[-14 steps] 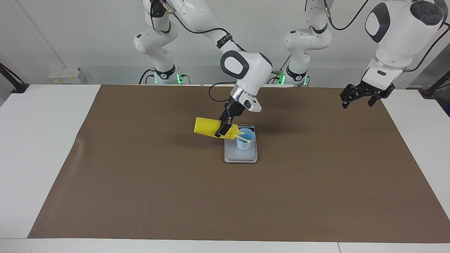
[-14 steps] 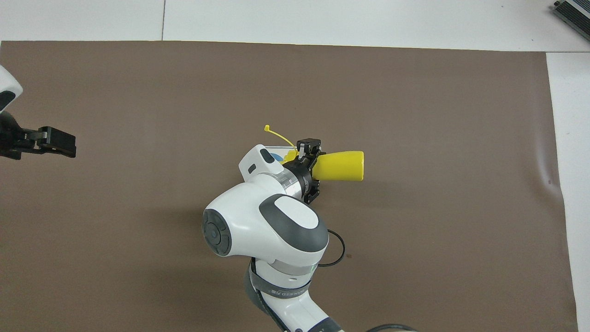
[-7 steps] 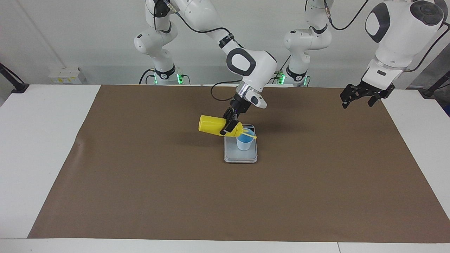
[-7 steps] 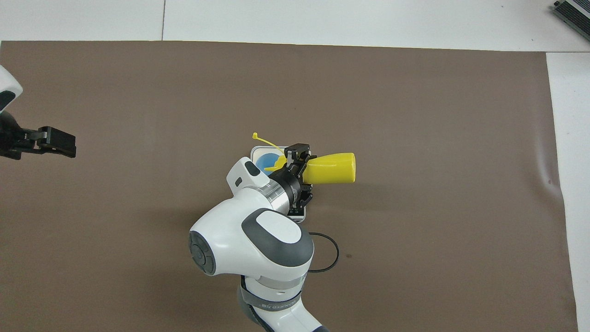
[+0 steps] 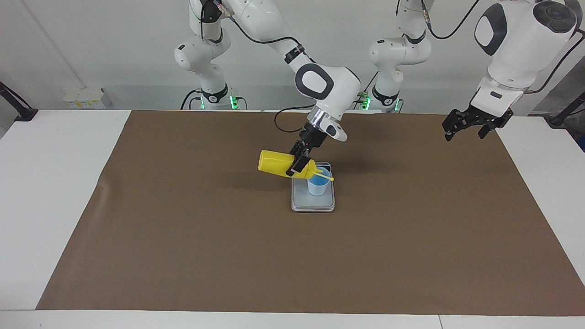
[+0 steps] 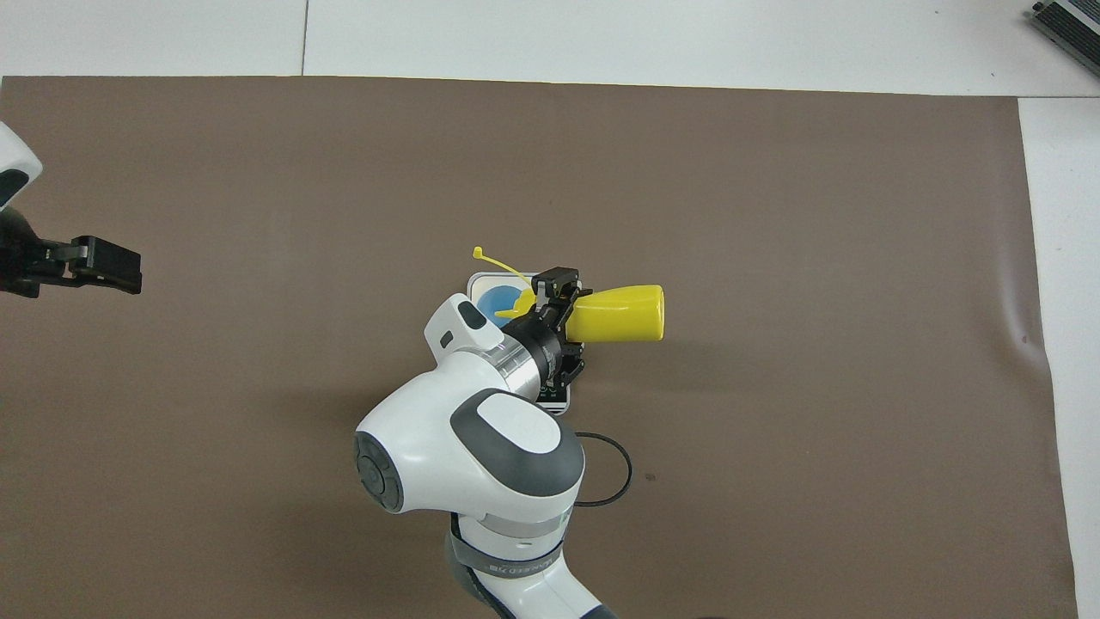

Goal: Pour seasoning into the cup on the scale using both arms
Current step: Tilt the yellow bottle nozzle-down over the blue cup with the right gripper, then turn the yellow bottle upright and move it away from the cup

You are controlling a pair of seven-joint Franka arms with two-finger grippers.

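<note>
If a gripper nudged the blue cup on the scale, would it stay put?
Probably not. The blue cup looks small and thin-walled, so likely light. It stands loose on the scale, narrower at its base, so a nudge might slide or tip it.

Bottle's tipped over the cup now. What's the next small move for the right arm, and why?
Probably tip the seasoning a little steeper, nozzle down. The right gripper holds it almost level, its nozzle end over the cup on the scale, and I see no stream. The left gripper waits over the brown mat.

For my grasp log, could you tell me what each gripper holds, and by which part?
The right gripper grips the yellow bottle around its body near the nozzle end, over the cup. The left gripper holds nothing.
</note>
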